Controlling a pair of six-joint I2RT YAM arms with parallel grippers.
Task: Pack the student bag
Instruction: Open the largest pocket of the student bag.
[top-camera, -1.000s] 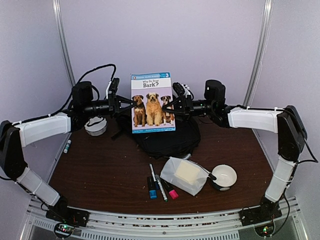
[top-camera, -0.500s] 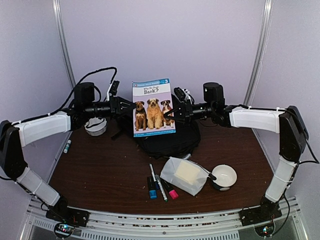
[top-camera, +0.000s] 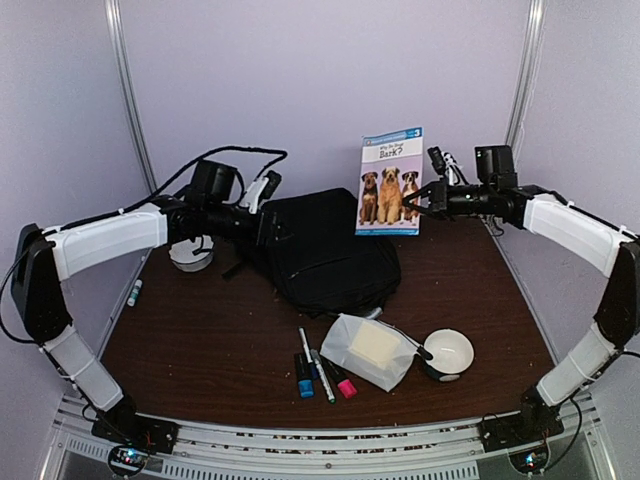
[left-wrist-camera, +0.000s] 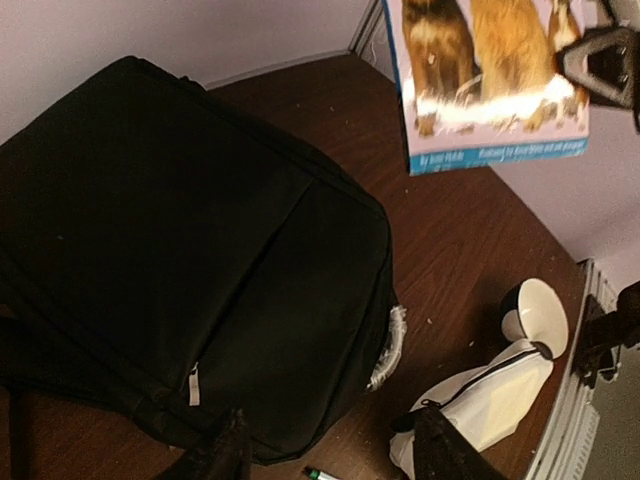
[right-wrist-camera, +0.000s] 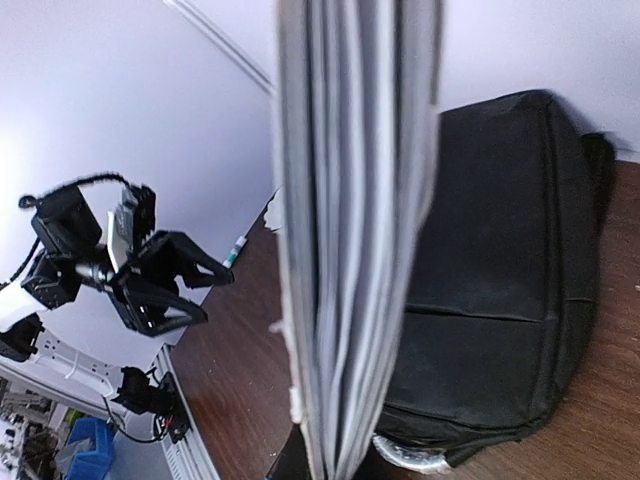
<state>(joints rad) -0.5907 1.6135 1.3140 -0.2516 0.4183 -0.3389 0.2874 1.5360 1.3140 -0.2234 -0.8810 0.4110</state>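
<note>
The student bag (top-camera: 325, 250) is a big black backpack lying flat at the back middle of the table. It fills the left wrist view (left-wrist-camera: 180, 250) and lies behind the pages in the right wrist view (right-wrist-camera: 500, 280). A dog picture book (top-camera: 390, 182) hangs upright in the air over the bag's right end. My right gripper (top-camera: 428, 195) is shut on the book's right edge. In the right wrist view only the page edges (right-wrist-camera: 355, 230) show, with the gripper (right-wrist-camera: 330, 452) pinching them. My left gripper (top-camera: 268, 212) stands open and empty above the bag's left side (left-wrist-camera: 335, 455). The book (left-wrist-camera: 490, 90) hangs apart from it.
In front of the bag lie a translucent white pouch (top-camera: 372, 350), a white bowl (top-camera: 448, 352) and several markers (top-camera: 318, 375). A small white container (top-camera: 191, 252) stands at the back left. One marker (top-camera: 134, 292) lies by the left table edge.
My left gripper let go of the book, opened and moved down. The right gripper shut on the book and carried it to the right, uncovering the bag.
</note>
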